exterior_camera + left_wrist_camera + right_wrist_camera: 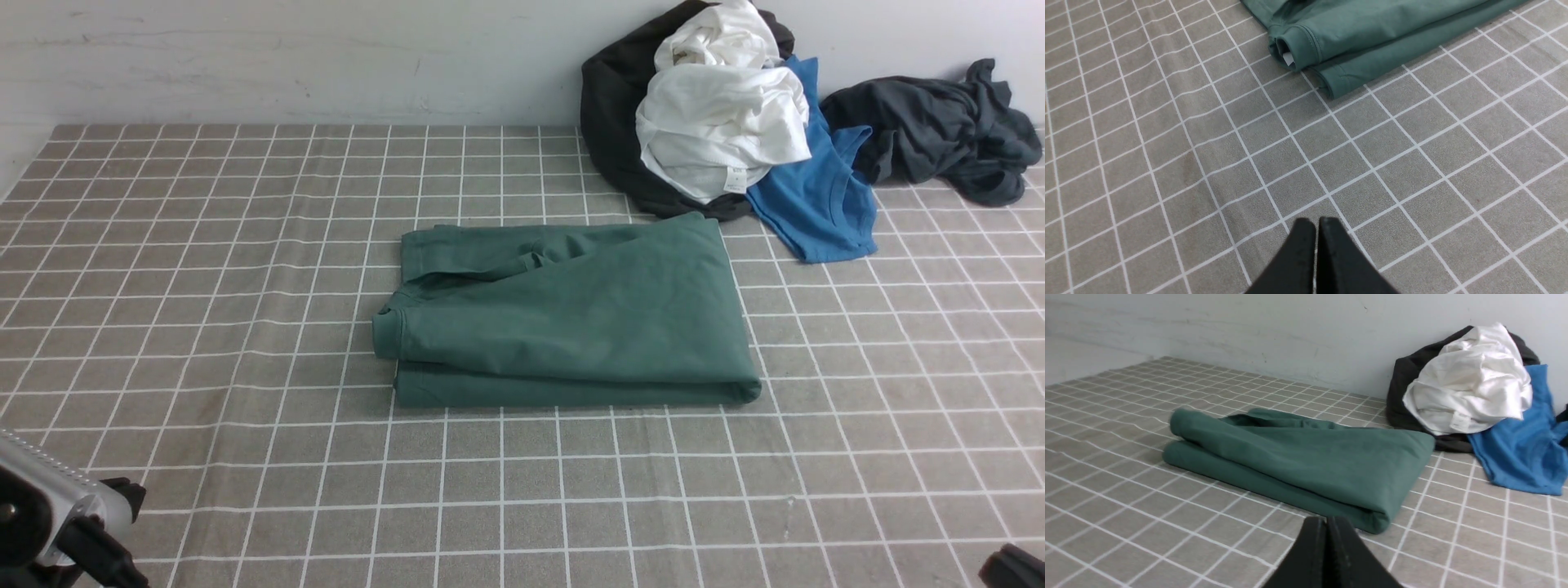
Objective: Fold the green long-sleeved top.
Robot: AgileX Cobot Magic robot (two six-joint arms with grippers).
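Observation:
The green long-sleeved top (571, 318) lies folded into a flat rectangle in the middle of the checked tablecloth, its ribbed collar (387, 333) at the left end. In the left wrist view the top (1372, 36) shows its collar with a white label (1288, 58) tucked inside. From the right wrist the top (1306, 461) is a thick folded stack. My left gripper (1316, 222) is shut and empty, over bare cloth well short of the top. My right gripper (1326, 520) is shut and empty, well short of the top and off to its right. In the front view only arm parts show at the bottom corners.
A heap of clothes sits at the back right against the wall: a black garment (612, 122), a white one (718, 114), a bright blue T-shirt (816, 204) and a dark grey garment (939, 131). The black garment's edge nearly touches the top's far right corner.

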